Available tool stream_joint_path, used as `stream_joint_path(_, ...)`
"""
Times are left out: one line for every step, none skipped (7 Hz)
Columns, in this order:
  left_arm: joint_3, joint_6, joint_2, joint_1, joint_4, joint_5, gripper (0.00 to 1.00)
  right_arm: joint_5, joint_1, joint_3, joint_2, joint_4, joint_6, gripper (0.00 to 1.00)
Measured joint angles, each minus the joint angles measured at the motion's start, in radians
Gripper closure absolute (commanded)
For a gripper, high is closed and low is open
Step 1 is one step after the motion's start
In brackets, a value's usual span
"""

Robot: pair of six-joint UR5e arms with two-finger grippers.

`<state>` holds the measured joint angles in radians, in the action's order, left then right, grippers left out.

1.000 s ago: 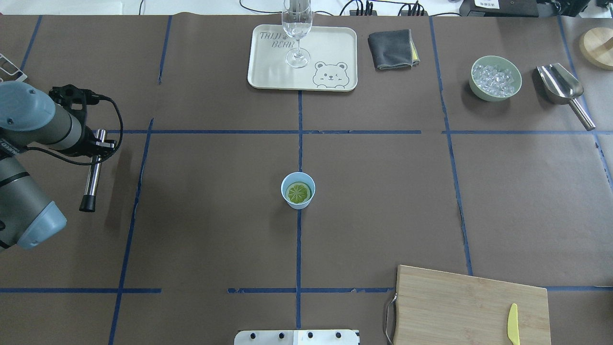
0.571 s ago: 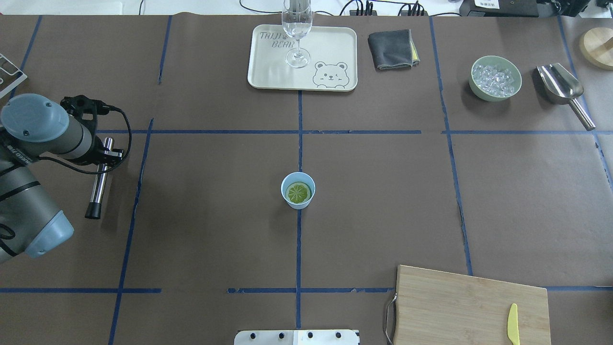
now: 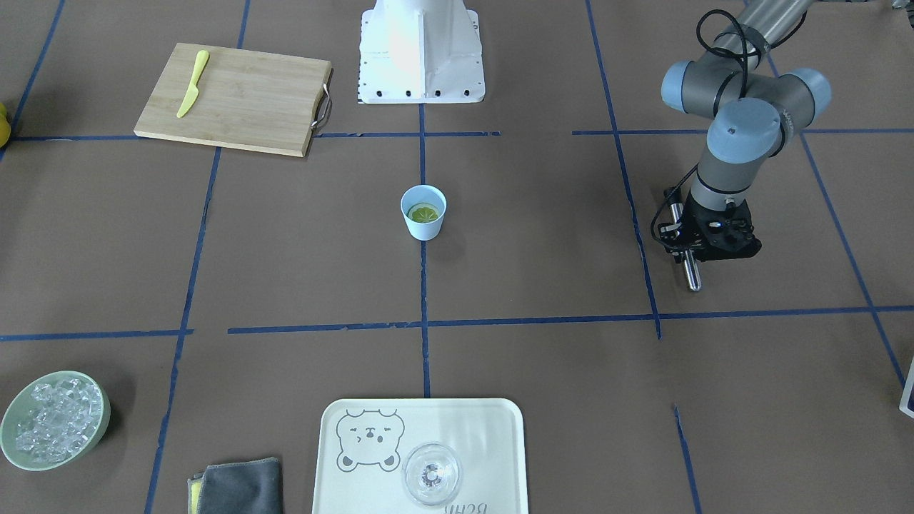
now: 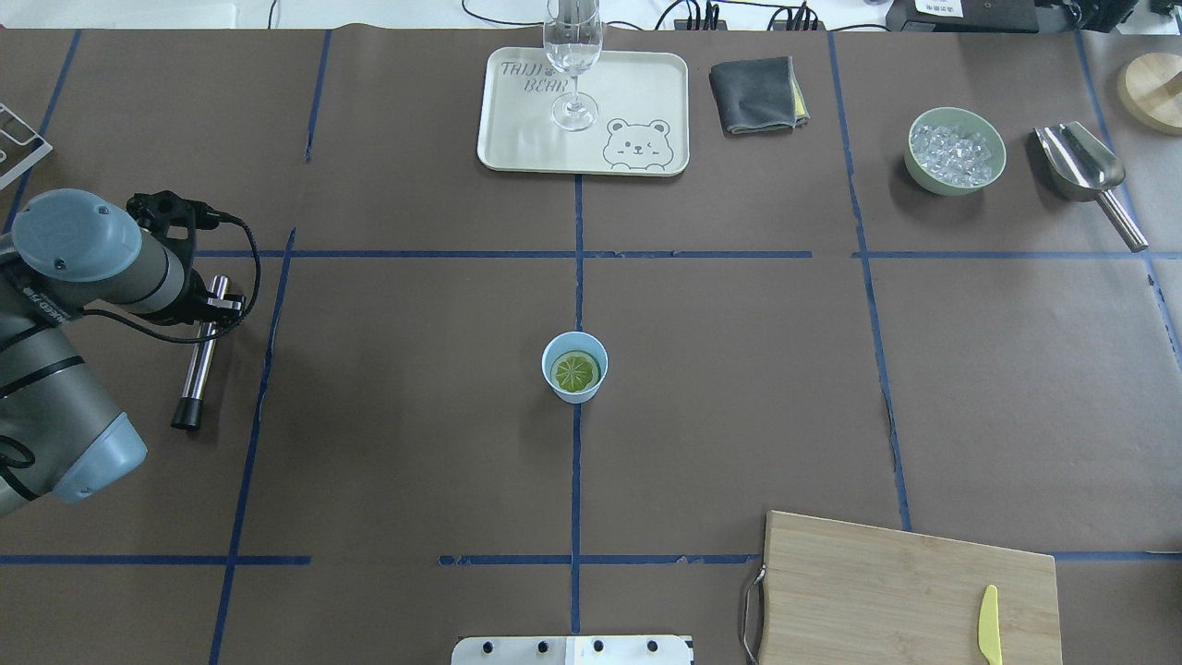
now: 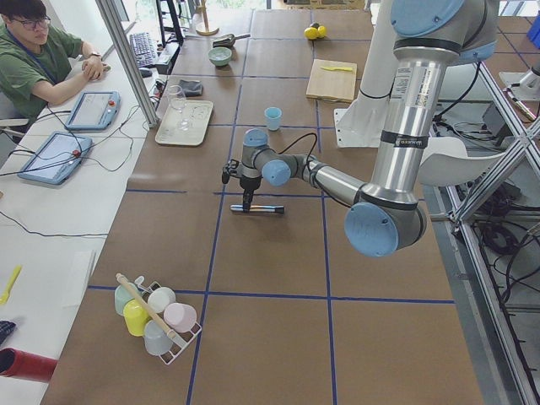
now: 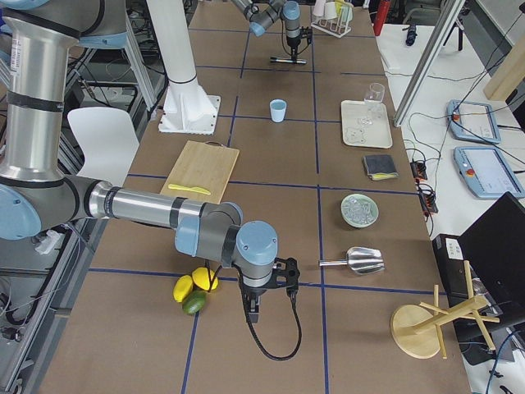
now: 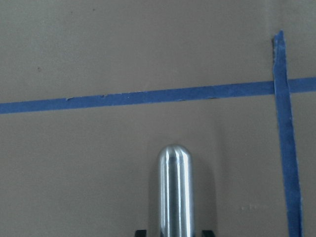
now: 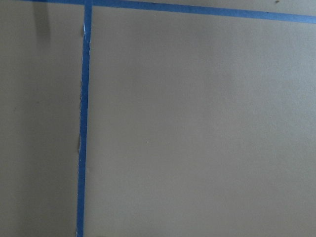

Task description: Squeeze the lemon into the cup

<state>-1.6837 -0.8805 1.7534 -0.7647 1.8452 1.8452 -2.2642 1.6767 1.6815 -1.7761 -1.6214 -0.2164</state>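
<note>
Released horizontal muddler (image 4: 196, 369) from left gripper (image 4: 212, 302), table's left edge; lemon (image 3: 423, 213) in cup (image 3: 423, 230) at centre. Right gripper (image 6: 252, 312): wide open.

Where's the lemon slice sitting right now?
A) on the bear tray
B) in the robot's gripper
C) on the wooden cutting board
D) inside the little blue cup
D: the lemon slice lies flat inside the cup, seen through its open mouth in the overhead view; the left gripper is open around a metal rod.
</note>
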Motion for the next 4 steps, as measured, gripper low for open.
stream_joint_path(-0.010,0.038,0.000,-0.002,-0.001,0.000,0.00,0.000,0.000,0.001,0.001,0.000,0.000,0.00)
stream_joint_path(-0.029,0.089,-0.002,-0.013,-0.004,0.001,0.00,0.000,0.000,0.001,0.003,0.000,0.000,0.00)
stream_joint_path(-0.057,0.155,-0.004,-0.051,-0.009,0.005,0.00,0.001,0.000,0.002,0.007,0.000,-0.001,0.00)
stream_joint_path(-0.083,0.231,-0.009,-0.110,-0.015,0.017,0.00,0.001,0.000,0.002,0.011,0.000,-0.002,0.00)
